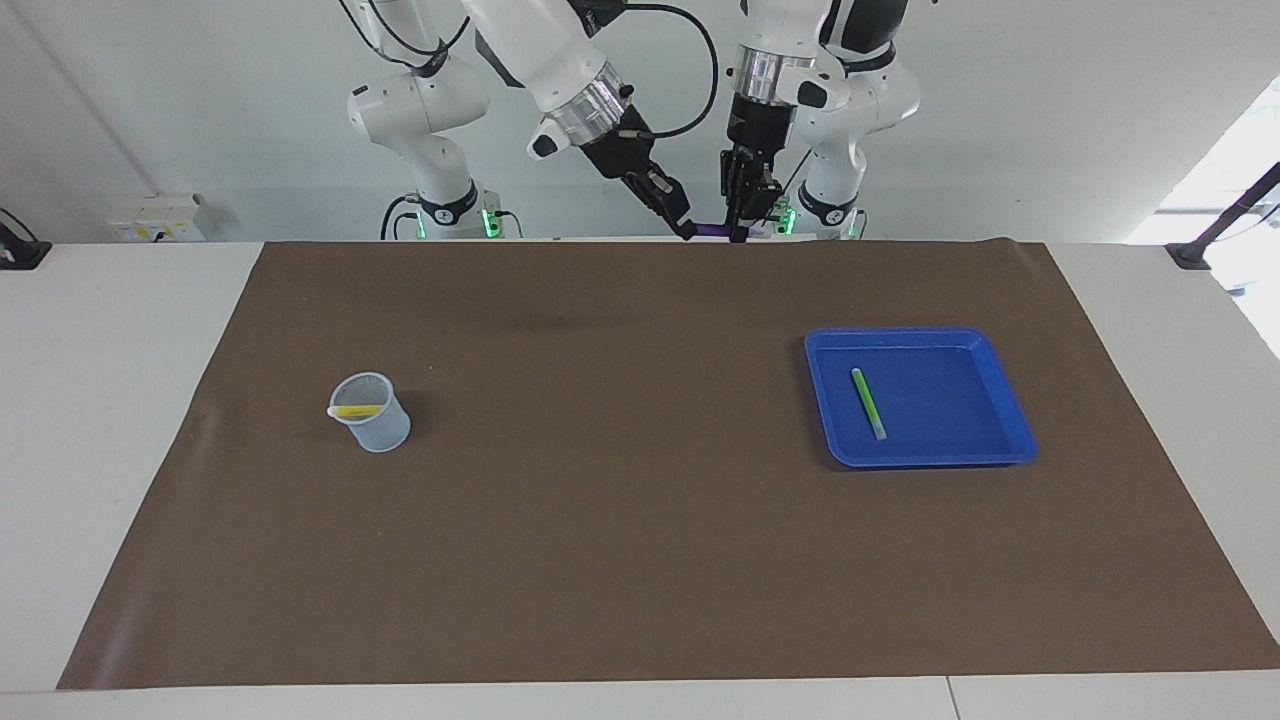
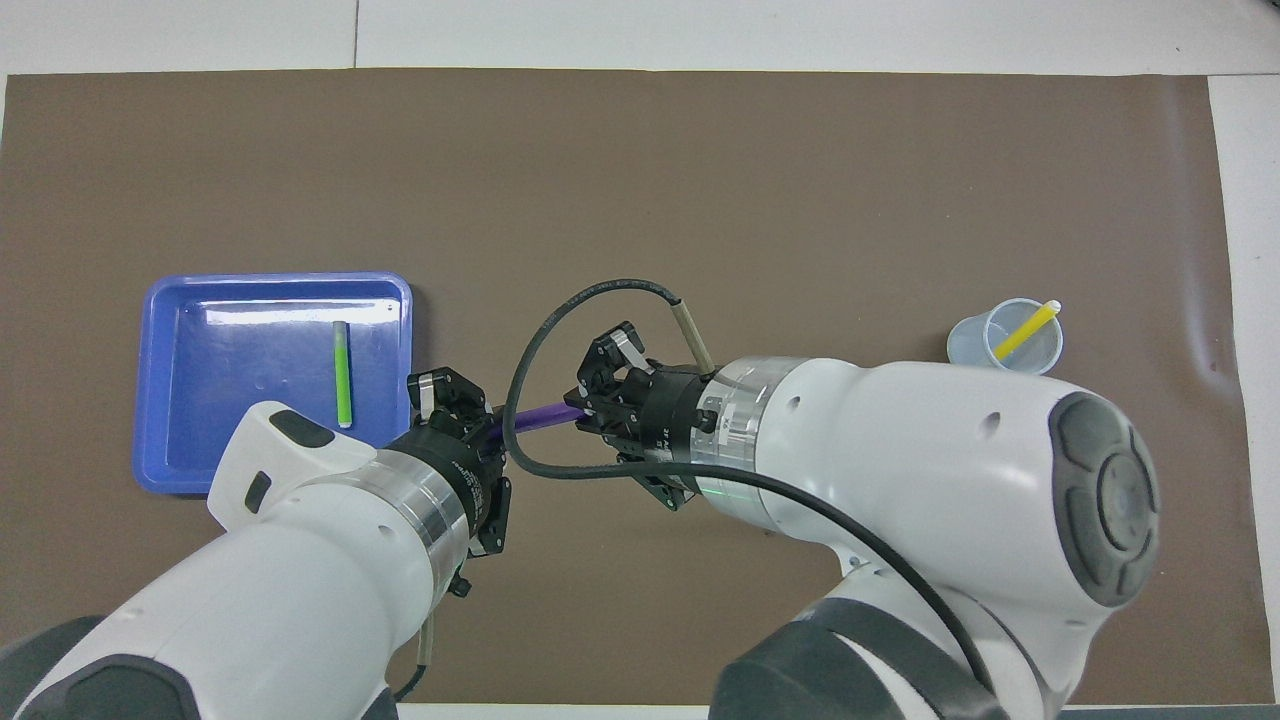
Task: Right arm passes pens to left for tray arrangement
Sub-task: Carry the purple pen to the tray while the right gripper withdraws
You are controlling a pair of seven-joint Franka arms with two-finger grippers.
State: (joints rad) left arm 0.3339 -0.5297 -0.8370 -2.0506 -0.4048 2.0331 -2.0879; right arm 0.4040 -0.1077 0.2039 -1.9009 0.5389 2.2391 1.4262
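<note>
Left gripper (image 1: 739,236) and right gripper (image 1: 688,232) both clamp the purple pen (image 2: 540,415), ends hidden.

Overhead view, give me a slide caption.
Both end effectors hold the purple pen mid-handover; green pen in tray.
</note>
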